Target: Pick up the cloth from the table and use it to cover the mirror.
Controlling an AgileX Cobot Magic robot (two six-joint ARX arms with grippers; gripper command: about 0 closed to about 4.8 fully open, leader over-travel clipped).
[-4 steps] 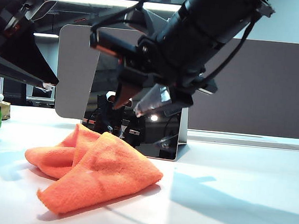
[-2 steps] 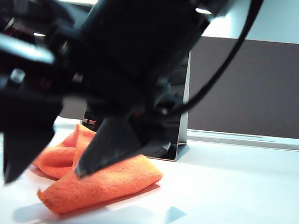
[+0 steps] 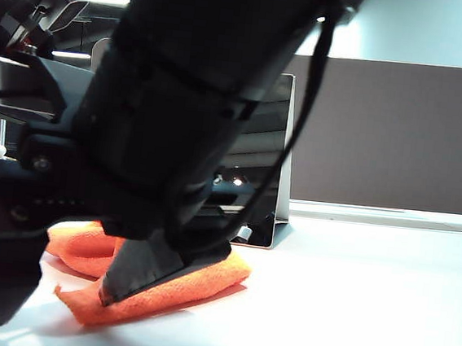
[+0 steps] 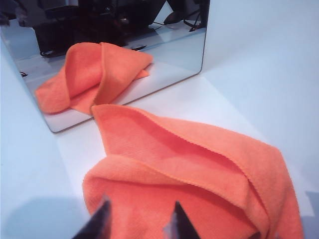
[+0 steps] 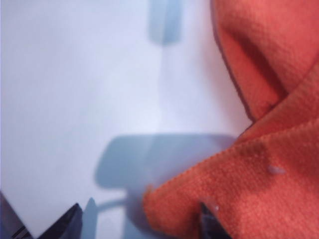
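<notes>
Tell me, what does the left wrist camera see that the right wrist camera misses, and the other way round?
Only the left wrist view shows the rectangular silver-framed mirror standing behind the fuzzy bright orange cloth, with the cloth reflected in it, and the left claw, open just above the cloth. Only the right wrist view shows the right claw, open, astride the cloth's edge, one finger over the table and one over the fabric. Both show the orange cloth lying crumpled on the smooth white table.

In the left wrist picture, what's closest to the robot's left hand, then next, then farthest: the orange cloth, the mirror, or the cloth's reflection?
1. The cloth, right under the left hand.
2. The mirror, its bottom edge just beyond the cloth.
3. The reflection, higher up in the glass.
</notes>
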